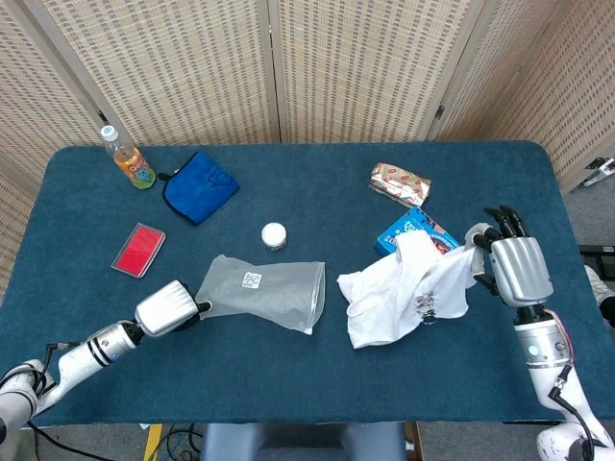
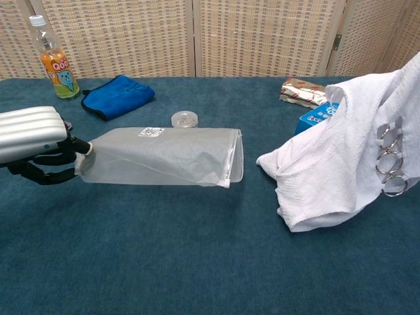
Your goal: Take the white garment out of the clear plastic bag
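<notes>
The clear plastic bag lies flat and slack on the blue table, its open mouth facing right. My left hand grips the bag's closed left end. The white garment, with metal rings on it, hangs wholly outside the bag, a gap of table between them. My right hand holds the garment's upper right edge above the table; its lower part drapes onto the cloth. In the chest view the right hand is out of frame.
A blue snack box sits just behind the garment, a wrapped packet beyond it. A small white-lidded jar stands behind the bag. At the far left are a blue cloth, a red card and a drink bottle.
</notes>
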`<state>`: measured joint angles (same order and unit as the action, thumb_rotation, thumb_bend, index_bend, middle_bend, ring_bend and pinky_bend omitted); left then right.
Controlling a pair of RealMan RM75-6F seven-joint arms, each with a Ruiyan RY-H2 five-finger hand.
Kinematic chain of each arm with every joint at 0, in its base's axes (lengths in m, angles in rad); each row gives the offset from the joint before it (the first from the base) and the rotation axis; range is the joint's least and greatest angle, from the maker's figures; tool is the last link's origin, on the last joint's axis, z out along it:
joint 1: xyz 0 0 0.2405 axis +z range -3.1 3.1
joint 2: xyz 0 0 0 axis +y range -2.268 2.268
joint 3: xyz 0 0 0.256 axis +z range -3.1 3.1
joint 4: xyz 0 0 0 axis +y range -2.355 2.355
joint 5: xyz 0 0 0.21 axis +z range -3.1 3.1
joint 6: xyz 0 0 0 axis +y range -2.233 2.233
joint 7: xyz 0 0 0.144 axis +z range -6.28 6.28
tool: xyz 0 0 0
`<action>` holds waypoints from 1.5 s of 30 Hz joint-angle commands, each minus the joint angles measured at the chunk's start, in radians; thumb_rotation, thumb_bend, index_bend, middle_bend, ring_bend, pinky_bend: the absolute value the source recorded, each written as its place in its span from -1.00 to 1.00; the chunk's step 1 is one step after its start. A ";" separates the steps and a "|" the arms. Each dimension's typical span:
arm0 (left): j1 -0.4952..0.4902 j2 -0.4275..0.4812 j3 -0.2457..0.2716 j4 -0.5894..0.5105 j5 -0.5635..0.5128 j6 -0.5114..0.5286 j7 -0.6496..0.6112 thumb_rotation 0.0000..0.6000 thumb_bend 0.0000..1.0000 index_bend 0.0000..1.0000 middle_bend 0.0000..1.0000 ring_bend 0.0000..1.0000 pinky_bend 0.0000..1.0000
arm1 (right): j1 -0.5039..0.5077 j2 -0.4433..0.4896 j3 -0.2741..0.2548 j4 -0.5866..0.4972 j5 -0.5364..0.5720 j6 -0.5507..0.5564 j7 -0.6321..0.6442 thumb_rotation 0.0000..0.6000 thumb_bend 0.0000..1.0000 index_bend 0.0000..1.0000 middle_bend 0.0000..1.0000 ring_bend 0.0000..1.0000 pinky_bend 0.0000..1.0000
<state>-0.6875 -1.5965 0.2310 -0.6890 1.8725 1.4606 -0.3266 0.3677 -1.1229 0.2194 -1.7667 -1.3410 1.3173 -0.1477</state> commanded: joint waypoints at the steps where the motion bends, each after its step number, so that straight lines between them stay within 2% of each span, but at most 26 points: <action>1: 0.002 0.014 -0.009 -0.039 -0.005 -0.001 0.019 1.00 0.04 -0.29 0.72 0.69 0.68 | 0.007 0.018 -0.021 -0.018 0.014 -0.040 -0.035 1.00 -0.16 0.32 -0.37 -0.73 -0.78; 3: 0.006 0.027 -0.017 -0.084 -0.016 -0.009 0.037 1.00 -0.11 -0.49 0.63 0.62 0.68 | 0.011 0.034 -0.032 -0.038 0.032 -0.069 -0.055 1.00 -0.61 -0.07 -0.51 -0.80 -0.78; 5: 0.007 0.043 -0.025 -0.129 -0.028 -0.025 0.062 1.00 -0.27 -0.64 0.53 0.52 0.68 | 0.015 0.050 -0.037 -0.057 0.050 -0.092 -0.068 1.00 -0.89 -0.44 -0.65 -0.90 -0.80; 8: 0.008 0.080 -0.040 -0.227 -0.058 -0.070 0.101 1.00 -0.40 -0.85 0.27 0.31 0.64 | 0.022 0.080 -0.044 -0.088 0.072 -0.125 -0.083 1.00 -1.00 -0.88 -0.82 -0.99 -0.84; 10: 0.008 0.109 -0.049 -0.301 -0.080 -0.104 0.136 1.00 -0.45 -0.96 0.05 0.19 0.60 | 0.024 0.096 -0.050 -0.104 0.076 -0.140 -0.089 1.00 -1.00 -0.99 -0.88 -1.00 -0.87; 13: 0.014 0.145 -0.067 -0.393 -0.110 -0.134 0.188 1.00 -0.50 -1.00 -0.21 0.07 0.51 | 0.026 0.115 -0.057 -0.122 0.074 -0.154 -0.087 1.00 -1.00 -1.00 -0.94 -1.00 -0.89; 16: 0.025 0.173 -0.087 -0.468 -0.143 -0.153 0.241 1.00 -0.55 -1.00 -0.28 0.00 0.44 | 0.021 0.119 -0.058 -0.124 0.059 -0.138 -0.081 1.00 -1.00 -1.00 -0.95 -1.00 -0.90; 24: 0.067 0.272 -0.152 -0.684 -0.280 -0.206 0.410 1.00 -0.68 -1.00 -0.30 -0.07 0.24 | -0.007 0.127 -0.070 -0.121 0.028 -0.086 -0.074 1.00 -1.00 -1.00 -0.93 -1.00 -0.90; 31: 0.137 0.302 -0.220 -0.812 -0.381 -0.142 0.494 1.00 -0.71 -1.00 -0.30 -0.10 0.19 | -0.043 0.135 -0.091 -0.105 -0.015 -0.034 -0.065 1.00 -1.00 -1.00 -0.87 -1.00 -0.90; 34: 0.171 0.317 -0.243 -0.857 -0.426 -0.114 0.515 1.00 -0.71 -1.00 -0.30 -0.10 0.19 | -0.066 0.121 -0.101 -0.075 -0.059 0.013 -0.048 1.00 -0.86 -0.96 -0.76 -0.99 -0.87; 37: 0.205 0.347 -0.255 -0.910 -0.478 -0.101 0.548 1.00 -0.71 -1.00 -0.30 -0.10 0.18 | -0.091 0.117 -0.120 -0.051 -0.095 0.045 -0.028 1.00 -0.62 -0.81 -0.65 -0.91 -0.70; 40: 0.245 0.379 -0.261 -0.960 -0.523 -0.073 0.587 1.00 -0.71 -0.97 -0.30 -0.10 0.15 | -0.118 0.114 -0.139 -0.029 -0.130 0.080 -0.017 1.00 -0.54 -0.71 -0.59 -0.86 -0.63; 45: 0.320 0.416 -0.258 -1.022 -0.553 -0.002 0.612 1.00 -0.71 -0.90 -0.30 -0.10 0.11 | -0.159 0.115 -0.174 -0.011 -0.165 0.110 0.008 1.00 -0.52 -0.63 -0.54 -0.81 -0.62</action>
<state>-0.3943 -1.1982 -0.0279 -1.6887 1.3317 1.4309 0.2737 0.2153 -1.0082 0.0522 -1.7818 -1.4997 1.4219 -0.1462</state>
